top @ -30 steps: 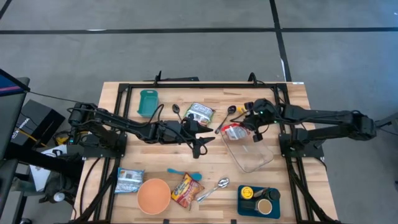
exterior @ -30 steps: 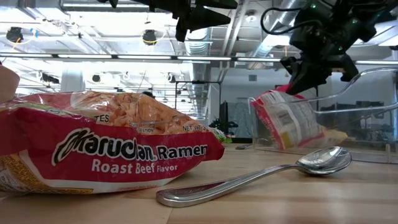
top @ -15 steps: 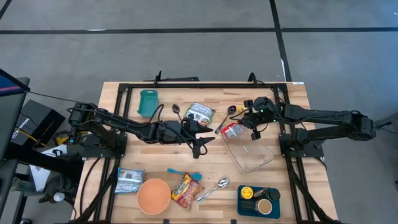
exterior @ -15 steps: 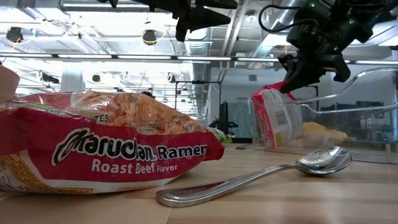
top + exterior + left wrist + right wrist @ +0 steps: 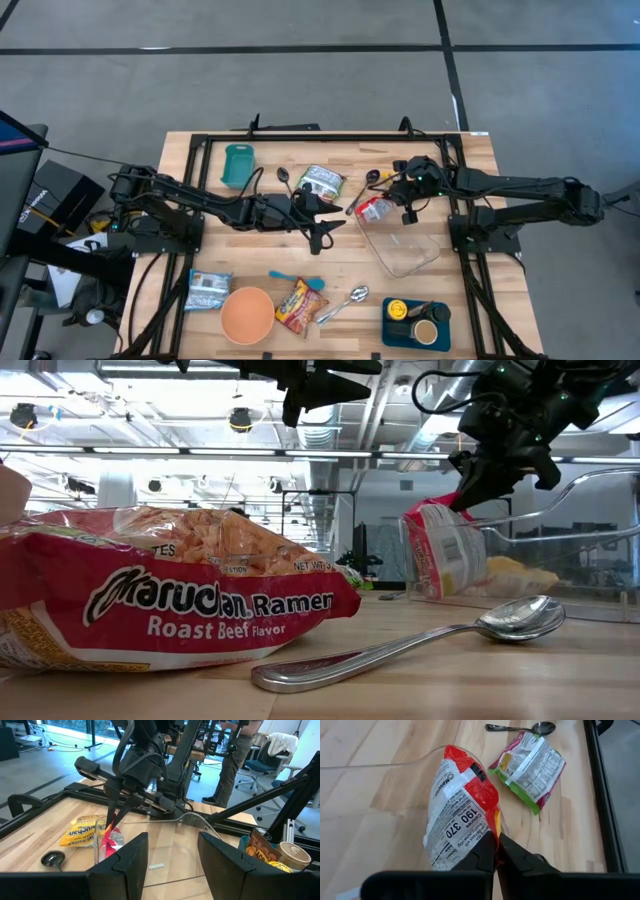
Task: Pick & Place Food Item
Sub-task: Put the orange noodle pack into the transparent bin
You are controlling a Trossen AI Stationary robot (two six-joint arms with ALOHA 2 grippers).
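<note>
The right gripper (image 5: 392,203) is pinching the top edge of a red-and-white ramen packet (image 5: 461,825), which is hanging over the rim of the clear container (image 5: 405,246), its lower end inside. A green snack bag (image 5: 321,181) and two dark spoons (one is just beside the container) are lying close by on the bench (image 5: 470,300). The left gripper (image 5: 322,233) is hovering mid-bench, fingers parted and grasping nothing. Another ramen packet (image 5: 170,595) and a silver spoon (image 5: 420,640) are lying nearer the front edge.

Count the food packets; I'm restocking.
5: red-white packet in the right hand at the clear container, yellow packet beside it, green packet far middle, ramen packet and blue packet by the bowl. More may hide.
</note>
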